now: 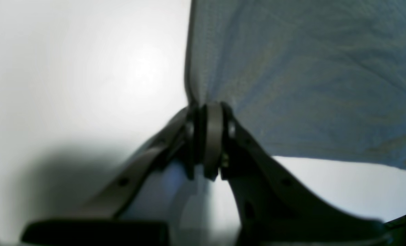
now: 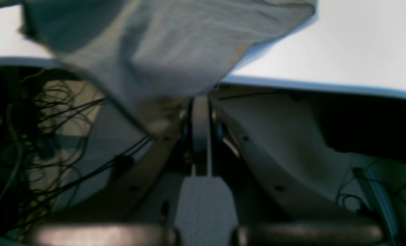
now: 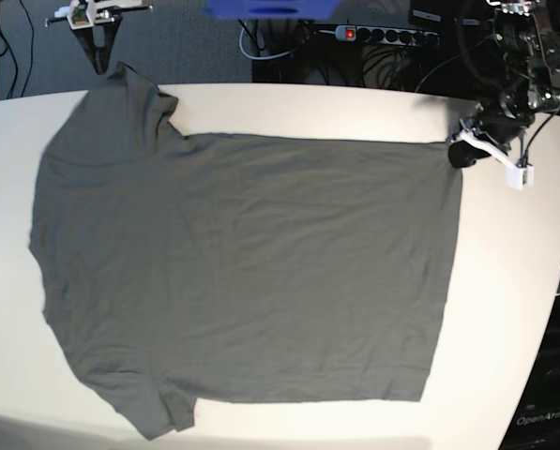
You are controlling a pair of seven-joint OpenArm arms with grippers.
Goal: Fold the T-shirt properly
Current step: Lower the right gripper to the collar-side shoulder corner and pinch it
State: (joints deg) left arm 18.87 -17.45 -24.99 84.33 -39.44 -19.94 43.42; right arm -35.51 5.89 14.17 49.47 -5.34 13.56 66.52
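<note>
T-shirt [image 3: 242,272] spread flat across the white worktop [image 3: 514,281], sleeves toward the left of the base view. Left gripper [image 1: 208,112] — jaws clamped on the hem corner. Right gripper [image 2: 199,106] sits past the far worktop edge, jaws together, pinching the far sleeve tip. Behind — a power strip [image 3: 383,35] and loose cables [image 2: 52,136].

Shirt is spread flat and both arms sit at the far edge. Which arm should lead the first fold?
Probably the left. Its gripper is shut on the T-shirt at the far hem corner, over the table. The right gripper pinches the sleeve beyond the table's edge, an awkward start.
</note>
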